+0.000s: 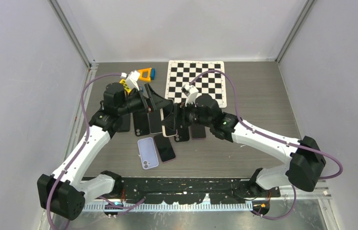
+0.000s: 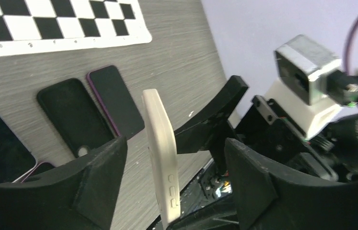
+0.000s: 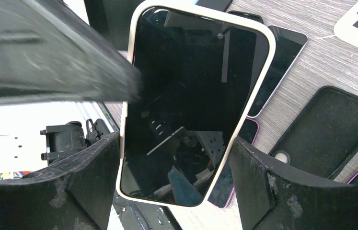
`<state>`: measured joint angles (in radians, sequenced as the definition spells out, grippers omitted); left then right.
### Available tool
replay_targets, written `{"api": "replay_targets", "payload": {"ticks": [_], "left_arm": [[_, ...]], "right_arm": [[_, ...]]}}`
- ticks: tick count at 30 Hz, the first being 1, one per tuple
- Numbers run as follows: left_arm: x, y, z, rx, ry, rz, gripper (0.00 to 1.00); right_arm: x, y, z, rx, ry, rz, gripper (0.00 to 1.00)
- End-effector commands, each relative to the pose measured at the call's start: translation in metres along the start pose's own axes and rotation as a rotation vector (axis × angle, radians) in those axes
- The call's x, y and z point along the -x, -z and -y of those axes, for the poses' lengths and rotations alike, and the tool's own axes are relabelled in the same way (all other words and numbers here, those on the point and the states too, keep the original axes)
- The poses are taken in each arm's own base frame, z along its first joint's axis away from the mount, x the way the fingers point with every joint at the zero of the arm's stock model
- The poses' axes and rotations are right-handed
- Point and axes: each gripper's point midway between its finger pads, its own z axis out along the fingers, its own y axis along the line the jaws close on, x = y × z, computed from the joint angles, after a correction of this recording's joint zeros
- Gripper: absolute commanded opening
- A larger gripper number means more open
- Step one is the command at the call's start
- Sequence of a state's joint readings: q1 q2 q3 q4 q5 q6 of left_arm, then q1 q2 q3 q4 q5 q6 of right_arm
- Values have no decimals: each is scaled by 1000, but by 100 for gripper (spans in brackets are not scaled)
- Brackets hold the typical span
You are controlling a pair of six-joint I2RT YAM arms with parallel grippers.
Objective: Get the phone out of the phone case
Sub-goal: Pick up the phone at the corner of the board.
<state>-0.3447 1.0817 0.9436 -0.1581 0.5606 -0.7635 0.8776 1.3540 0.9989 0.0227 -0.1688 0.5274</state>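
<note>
Grey table (image 1: 263,100), white walls. R gripper (image 3: 174,146) clamps phone (image 3: 191,96) by its long edges, phone in its white case (image 2: 160,143), held off table over loose phones (image 1: 148,152). L gripper (image 2: 176,143) spread wide, straddling it w/ gaps both sides; one finger crosses phone's top corner.

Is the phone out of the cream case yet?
Still in: the phone shows its dark screen framed by the cream case rim on every visible side.
</note>
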Motion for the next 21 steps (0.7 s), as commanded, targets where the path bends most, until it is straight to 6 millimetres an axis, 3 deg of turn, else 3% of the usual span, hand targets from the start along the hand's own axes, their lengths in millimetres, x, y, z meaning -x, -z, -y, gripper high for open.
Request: {"api": "replay_targets", "payload": {"ticks": [1,4,10,12,15,16,18,21], "left_arm": [[-13,-10,-26,114,-19,-45,69],[-21,-15,-38,165,0,-82,59],[-29,-19,-44,183,25,-116,40],[-30,-19,-44,185,30,-126,27],[-25,-15,-37,168,7,-110,2],[-22,-14,-35,166,-7,-98,0],[-13,-10,-29,163,-47,-69,0],[0,-4,-20,162,-98,-29,0]], "right_arm": [[45,-5,-29,61,43,120,47],[45,-12,-29,59,38,112,47],[40,-29,-28,68,15,82,47],[38,-33,-26,60,13,68,49],[33,-36,-22,40,-5,42,65],[31,-35,-20,30,-9,33,70],[29,-30,-18,17,-21,37,88],[27,-16,-21,42,-20,57,96]]}}
